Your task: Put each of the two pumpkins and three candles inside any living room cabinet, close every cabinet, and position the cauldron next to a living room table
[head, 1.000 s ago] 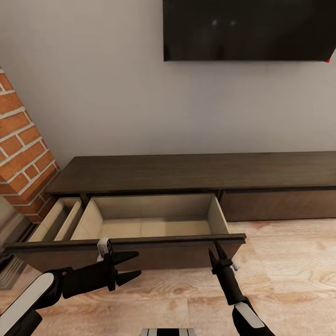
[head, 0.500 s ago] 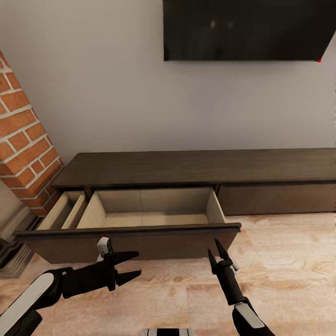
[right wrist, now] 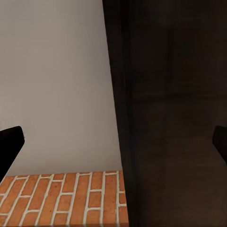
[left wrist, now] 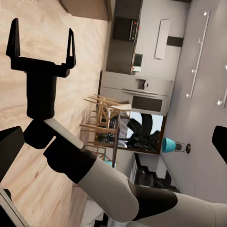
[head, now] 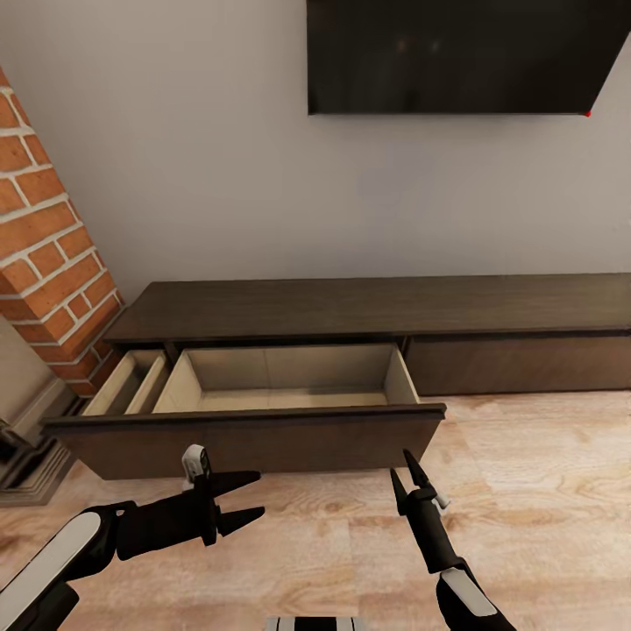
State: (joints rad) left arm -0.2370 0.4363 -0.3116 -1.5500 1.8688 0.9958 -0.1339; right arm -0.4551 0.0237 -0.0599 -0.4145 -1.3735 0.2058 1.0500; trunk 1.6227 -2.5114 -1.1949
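The long, low dark-brown cabinet [head: 368, 307] stands against the wall. Its wide left drawer [head: 280, 386] is pulled out, and the part of its pale beige inside that I can see holds nothing. A narrower compartment [head: 131, 390] stands open beside it. My left gripper [head: 260, 495] hangs open over the floor in front of the drawer front [head: 254, 438]. My right gripper [head: 401, 469] is open too, just below the drawer's right corner, and it also appears in the left wrist view [left wrist: 42, 28]. The pumpkins, candles and cauldron are out of view.
A brick column [head: 44, 254] rises left of the cabinet, with a dark stepped base [head: 26, 464] at its foot. A black TV [head: 464, 53] hangs on the wall above. Wood floor [head: 526, 491] stretches right. The left wrist view looks toward dining chairs [left wrist: 101, 118] and a fridge [left wrist: 137, 90].
The whole head picture has shifted: the cabinet now sits farther off and higher, so the camera has backed away. Both grippers keep their places in the view and stay open.
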